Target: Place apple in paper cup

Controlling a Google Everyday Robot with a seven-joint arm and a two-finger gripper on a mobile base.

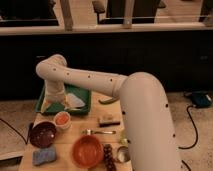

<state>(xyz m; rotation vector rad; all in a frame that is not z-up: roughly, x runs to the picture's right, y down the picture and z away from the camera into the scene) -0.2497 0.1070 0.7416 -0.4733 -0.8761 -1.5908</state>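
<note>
- Reaching across the wooden table (75, 131), my one white arm (125, 95) is the biggest thing in view, bending at the elbow above the far left corner.
- One green tray (82, 95) sits at the table's far left, with crumpled white paper (75, 102) in it.
- My gripper (54, 100) hangs down over that tray, well above the paper (I cannot tell what its fingers are doing from here).
- One orange bowl (87, 150) stands at the near edge, centre.
- One dark purple-brown bowl (42, 134) stands to its left, just beside the cup.
- One blue sponge (44, 156) lies at the near left corner.
- One paper cup (62, 121), short and white, stands just in front of the tray.
- One apple (62, 119), orange-red, sits inside that cup, filling its mouth.
- One dark bar-shaped object (107, 120) lies mid-table, one spoon (100, 132) in front of it.
- One small metal cup (121, 154) stands by my arm, a bunch of dark grapes (107, 154) just left of it.
- No readable writing shows on anything.
</note>
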